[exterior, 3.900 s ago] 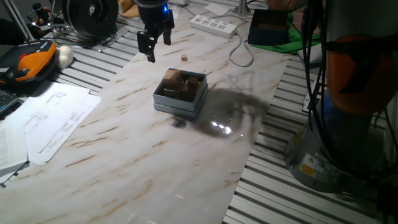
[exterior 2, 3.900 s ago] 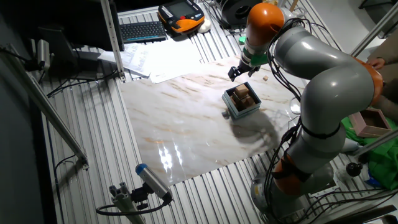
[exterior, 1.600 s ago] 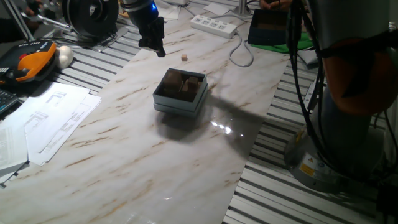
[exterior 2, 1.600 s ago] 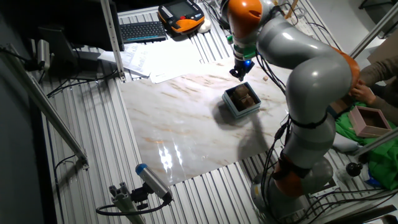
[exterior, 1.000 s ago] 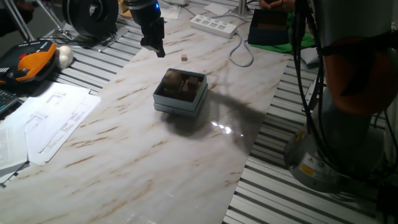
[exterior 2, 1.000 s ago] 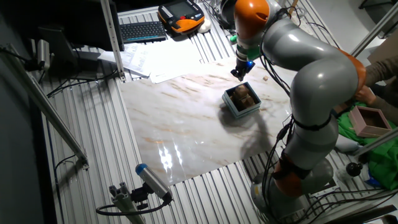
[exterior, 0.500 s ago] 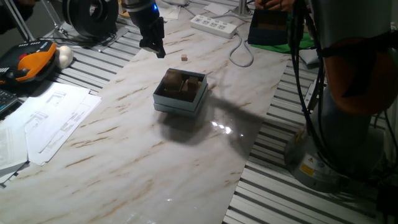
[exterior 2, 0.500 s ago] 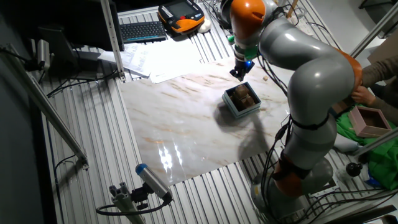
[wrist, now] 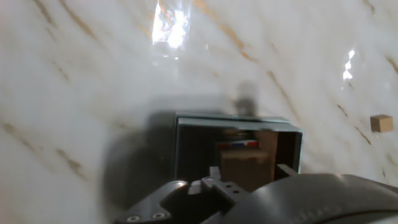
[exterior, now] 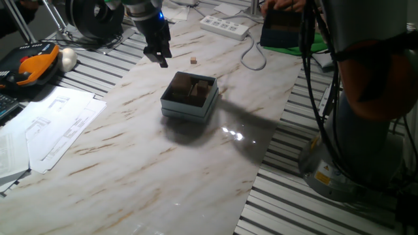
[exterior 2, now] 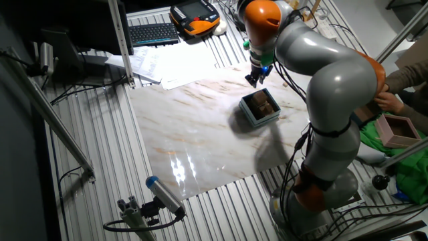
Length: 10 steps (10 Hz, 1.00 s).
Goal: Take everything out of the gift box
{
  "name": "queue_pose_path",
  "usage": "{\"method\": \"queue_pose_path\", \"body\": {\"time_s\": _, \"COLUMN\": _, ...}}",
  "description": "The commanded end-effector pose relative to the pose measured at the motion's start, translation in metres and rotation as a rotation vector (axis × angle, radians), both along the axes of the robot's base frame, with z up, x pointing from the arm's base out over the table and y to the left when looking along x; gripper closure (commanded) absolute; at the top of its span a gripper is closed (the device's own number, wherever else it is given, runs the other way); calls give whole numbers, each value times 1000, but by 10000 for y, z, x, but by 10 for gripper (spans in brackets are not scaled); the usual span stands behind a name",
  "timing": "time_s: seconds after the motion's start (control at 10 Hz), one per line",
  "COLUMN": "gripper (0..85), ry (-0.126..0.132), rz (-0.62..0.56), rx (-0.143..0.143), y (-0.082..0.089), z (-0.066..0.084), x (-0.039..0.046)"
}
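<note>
Grey-blue gift box (exterior: 189, 96) with tan blocks (wrist: 244, 170) near, below empty fingers (exterior: 159, 55), gap unclear.

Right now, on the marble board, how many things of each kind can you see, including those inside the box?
Gift box: 1
Tan wooden blocks in the box: 2 that I can make out; more may be hidden
Multicoloured cube in the box: 1
Tiny wooden bit beside the box: 1
Total: 5 visible

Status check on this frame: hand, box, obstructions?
Hand up beside grey-blue gift box, holding nothing. Tan wooden blocks inside box. Nothing in the way.
</note>
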<state>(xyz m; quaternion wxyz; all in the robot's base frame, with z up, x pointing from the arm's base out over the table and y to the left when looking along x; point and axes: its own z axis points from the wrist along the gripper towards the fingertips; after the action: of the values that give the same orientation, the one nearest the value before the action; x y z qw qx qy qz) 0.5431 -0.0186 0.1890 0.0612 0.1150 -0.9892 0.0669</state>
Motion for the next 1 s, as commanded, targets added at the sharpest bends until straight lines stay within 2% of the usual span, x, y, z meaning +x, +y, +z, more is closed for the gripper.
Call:
{"method": "queue_pose_path", "body": {"time_s": 0.0, "gripper": 170, "ry": 0, "rz": -3, "rx": 3, "y": -40, "z": -155, "x": 8}}
{"method": "queue_pose_path", "body": {"time_s": 0.2, "gripper": 170, "ry": -10, "rz": 8, "rx": 21, "y": -145, "z": -338, "x": -1}}
{"method": "queue_pose_path", "body": {"time_s": 0.3, "gripper": 0, "ry": -18, "rz": 9, "rx": 30, "y": -163, "z": -440, "x": -17}}
{"method": "queue_pose_path", "body": {"time_s": 0.4, "gripper": 0, "ry": -13, "rz": 11, "rx": 26, "y": -151, "z": -493, "x": -27}}
{"method": "queue_pose_path", "body": {"time_s": 0.5, "gripper": 170, "ry": -6, "rz": 15, "rx": 23, "y": -149, "z": -539, "x": -52}}
{"method": "queue_pose_path", "body": {"time_s": 0.6, "gripper": 170, "ry": -16, "rz": 16, "rx": 26, "y": -155, "z": -594, "x": -98}}
{"method": "queue_pose_path", "body": {"time_s": 0.7, "gripper": 0, "ry": -20, "rz": 18, "rx": 34, "y": -162, "z": -643, "x": -143}}
{"method": "queue_pose_path", "body": {"time_s": 0.8, "gripper": 170, "ry": -18, "rz": 21, "rx": 39, "y": -170, "z": -666, "x": -158}}
{"method": "queue_pose_path", "body": {"time_s": 0.9, "gripper": 170, "ry": -23, "rz": 28, "rx": 35, "y": -190, "z": -690, "x": -162}}
